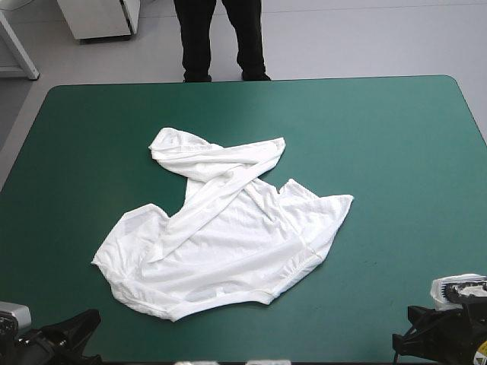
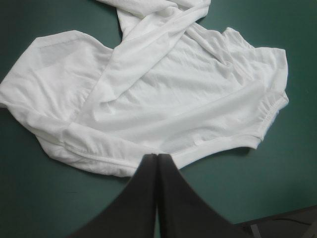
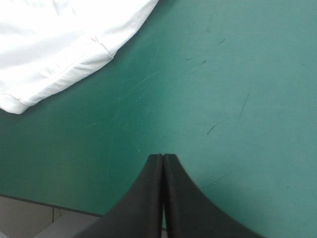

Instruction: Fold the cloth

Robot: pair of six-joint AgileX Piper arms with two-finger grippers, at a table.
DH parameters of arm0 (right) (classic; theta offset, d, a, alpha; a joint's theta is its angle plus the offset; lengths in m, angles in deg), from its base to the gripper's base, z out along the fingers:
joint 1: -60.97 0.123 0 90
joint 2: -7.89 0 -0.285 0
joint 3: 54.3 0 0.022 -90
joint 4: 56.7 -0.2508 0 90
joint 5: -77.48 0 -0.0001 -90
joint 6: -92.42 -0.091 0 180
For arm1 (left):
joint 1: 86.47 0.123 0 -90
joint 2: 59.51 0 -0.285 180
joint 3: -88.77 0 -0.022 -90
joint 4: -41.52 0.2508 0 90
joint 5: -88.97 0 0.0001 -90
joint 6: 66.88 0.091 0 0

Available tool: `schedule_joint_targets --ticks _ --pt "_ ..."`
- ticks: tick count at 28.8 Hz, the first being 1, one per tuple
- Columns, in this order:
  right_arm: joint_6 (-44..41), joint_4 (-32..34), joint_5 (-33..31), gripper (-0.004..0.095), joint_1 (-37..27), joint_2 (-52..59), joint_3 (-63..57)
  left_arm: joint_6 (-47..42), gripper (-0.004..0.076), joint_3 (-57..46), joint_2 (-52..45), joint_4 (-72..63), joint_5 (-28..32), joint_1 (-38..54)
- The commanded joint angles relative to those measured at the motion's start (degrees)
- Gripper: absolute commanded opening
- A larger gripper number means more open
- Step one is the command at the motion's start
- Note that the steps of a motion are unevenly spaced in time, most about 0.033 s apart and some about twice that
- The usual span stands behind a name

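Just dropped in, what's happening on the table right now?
Nothing is being held. The T-shirt lies rumpled and half spread on the teal-green table, with no tidy fold yet. The left gripper, shut, points at its near hem; the right gripper, shut, hangs over bare cover beside the shirt.
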Motion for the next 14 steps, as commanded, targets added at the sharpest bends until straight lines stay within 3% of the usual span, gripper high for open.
schedule_joint_targets --ticks 1,9,12,14 --pt "0.18 -0.46 0.05 -0.0017 -0.30 -0.82 1.25 -0.23 -0.0010 1.27 1.05 -1.31 -1.78 -0.36" --pt "0.18 -0.46 0.05 -0.0017 -0.30 -0.82 1.25 -2.24 0.0003 1.27 1.05 1.73 -1.42 -0.36" --pt "0.18 -0.46 0.05 -0.0017 -0.30 -0.82 1.25 -1.41 0.0081 1.61 1.05 3.76 -1.31 -0.36" --pt "0.18 -0.46 0.05 -0.0017 -0.30 -0.82 1.25 -1.30 0.0202 1.69 1.05 4.69 -1.42 -0.36"
